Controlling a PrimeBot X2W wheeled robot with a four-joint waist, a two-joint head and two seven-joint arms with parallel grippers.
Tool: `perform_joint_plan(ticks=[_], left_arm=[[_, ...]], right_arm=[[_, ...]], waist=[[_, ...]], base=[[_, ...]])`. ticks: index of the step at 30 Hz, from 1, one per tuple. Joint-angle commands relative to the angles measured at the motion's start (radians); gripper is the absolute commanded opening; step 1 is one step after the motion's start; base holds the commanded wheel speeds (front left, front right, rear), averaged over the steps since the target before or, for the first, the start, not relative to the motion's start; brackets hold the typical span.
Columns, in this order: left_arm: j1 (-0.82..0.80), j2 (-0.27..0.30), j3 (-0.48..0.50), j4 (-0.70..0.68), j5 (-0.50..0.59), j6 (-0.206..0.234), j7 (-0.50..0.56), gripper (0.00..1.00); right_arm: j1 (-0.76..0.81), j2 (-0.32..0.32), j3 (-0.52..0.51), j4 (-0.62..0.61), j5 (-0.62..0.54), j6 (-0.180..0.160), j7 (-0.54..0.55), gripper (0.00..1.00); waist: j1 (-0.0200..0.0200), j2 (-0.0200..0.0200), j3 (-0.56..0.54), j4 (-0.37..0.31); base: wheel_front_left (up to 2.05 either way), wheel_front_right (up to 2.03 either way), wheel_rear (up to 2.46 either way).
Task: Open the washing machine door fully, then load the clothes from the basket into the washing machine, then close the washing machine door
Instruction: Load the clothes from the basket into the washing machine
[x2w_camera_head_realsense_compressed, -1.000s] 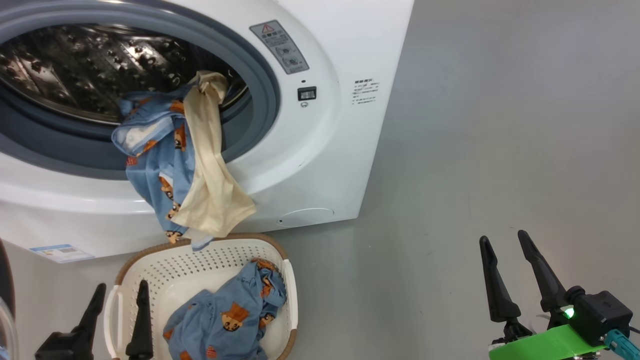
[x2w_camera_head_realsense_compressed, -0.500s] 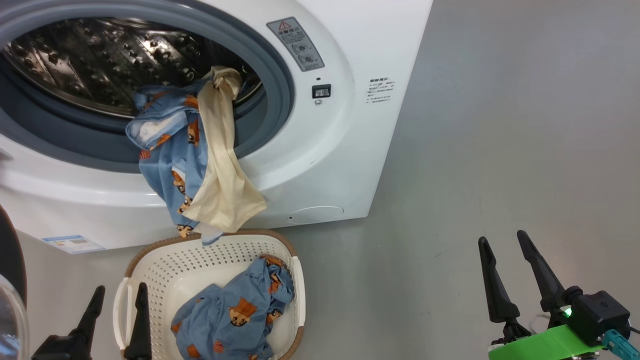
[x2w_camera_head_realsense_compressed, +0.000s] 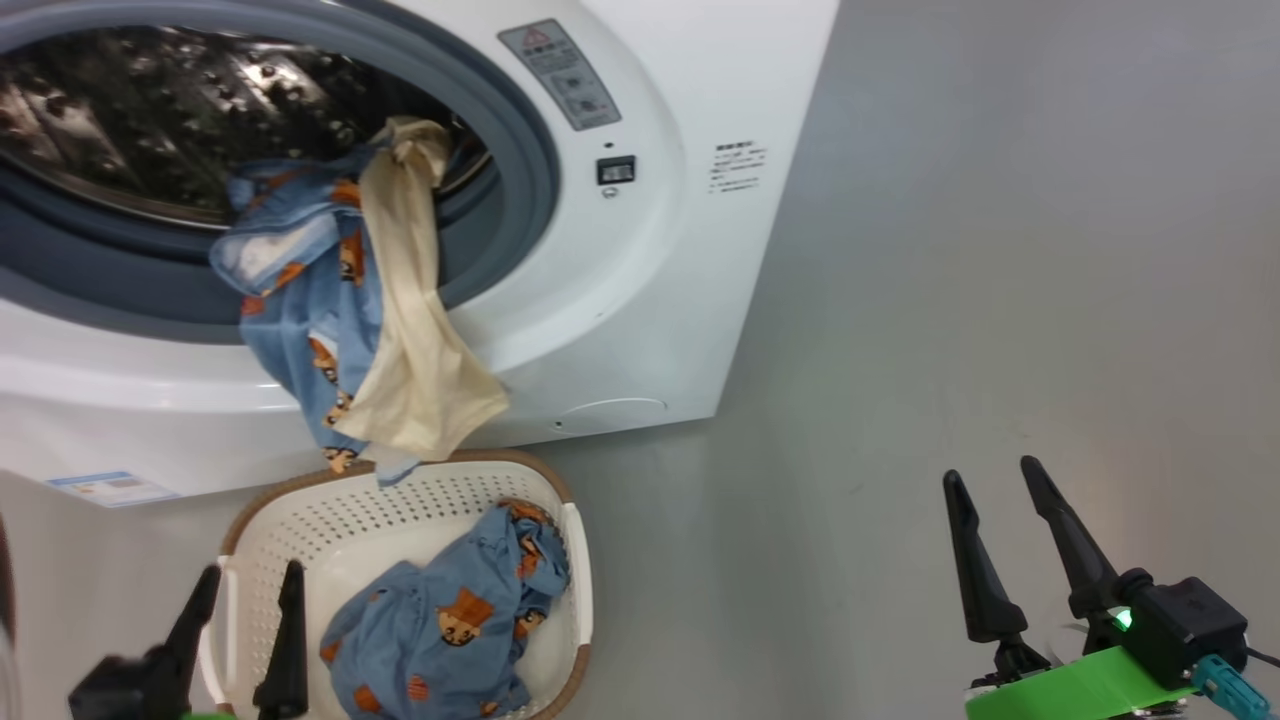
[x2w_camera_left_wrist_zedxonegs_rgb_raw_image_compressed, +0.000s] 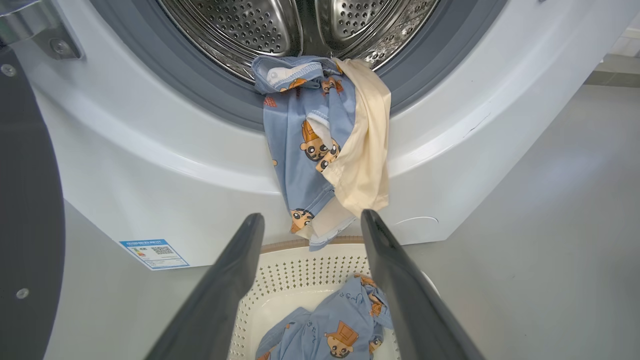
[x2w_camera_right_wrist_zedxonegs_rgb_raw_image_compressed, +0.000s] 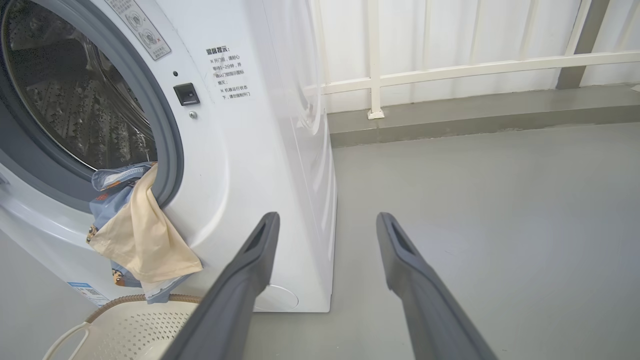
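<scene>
1. Left gripper (x2w_camera_head_realsense_compressed: 251, 570) – fingers spread wide, holding nothing. It hovers over the left side of the basket (x2w_camera_head_realsense_compressed: 400, 510); in its wrist view the fingers frame the basket's back rim and the hem of the hanging cloth.
2. Right gripper (x2w_camera_head_realsense_compressed: 990, 468) – also apart and empty, over bare floor well to the right of the washing machine (x2w_camera_head_realsense_compressed: 640, 300).
3. Clothes: one blue printed bundle (x2w_camera_head_realsense_compressed: 450, 620) lies in the basket. A second blue piece (x2w_camera_head_realsense_compressed: 300, 300) and a cream piece (x2w_camera_head_realsense_compressed: 410, 330) drape over the lip of the drum opening, their tails dangling just above the basket rim.
4. Door (x2w_camera_left_wrist_zedxonegs_rgb_raw_image_compressed: 25, 200) is swung open at the left, its black rim showing in the left wrist view.
5. Change from the earlier frames: the whole head picture shifts sideways and back, so that is camera motion. The draped pieces, the bundle and the basket keep the same layout, and both grippers stay open.
6. The left gripper looks blurred and perhaps slightly further over the basket than before, but I can't tell for sure.
7. Task read: loading is partly done. The basket bundle is likely the next pick, and the hanging pieces need pushing in before the door closes.
</scene>
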Motion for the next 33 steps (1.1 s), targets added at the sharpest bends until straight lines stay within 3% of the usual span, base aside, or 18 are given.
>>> perform_joint_plan(ticks=[1,14,24,33], left_arm=[[-0.052,0.025,0.034,-0.008,-0.002,-0.009,-0.005,1.00],[-0.214,0.054,0.007,0.166,0.028,-0.060,-0.027,1.00],[-0.384,0.086,0.051,0.383,-0.013,-0.117,-0.054,1.00],[-0.484,0.128,0.091,0.542,-0.007,-0.126,-0.081,1.00]], right_arm=[[-0.019,-0.009,0.032,-0.029,0.003,0.006,-0.012,1.00],[-0.025,-0.009,0.055,-0.057,0.022,0.006,-0.012,1.00],[-0.030,-0.009,0.083,-0.100,0.029,0.006,-0.012,1.00],[-0.025,-0.009,0.108,-0.130,0.035,0.006,-0.012,1.00]], waist=[[0.0000,0.0000,0.014,-0.015],[0.0000,0.0000,0.091,-0.121],[0.0000,0.0000,0.177,-0.218],[0.0000,0.0000,0.228,-0.277]], base=[[0.00,0.00,0.00],[0.00,0.00,0.00],[0.00,0.00,0.00],[0.00,0.00,0.00]])
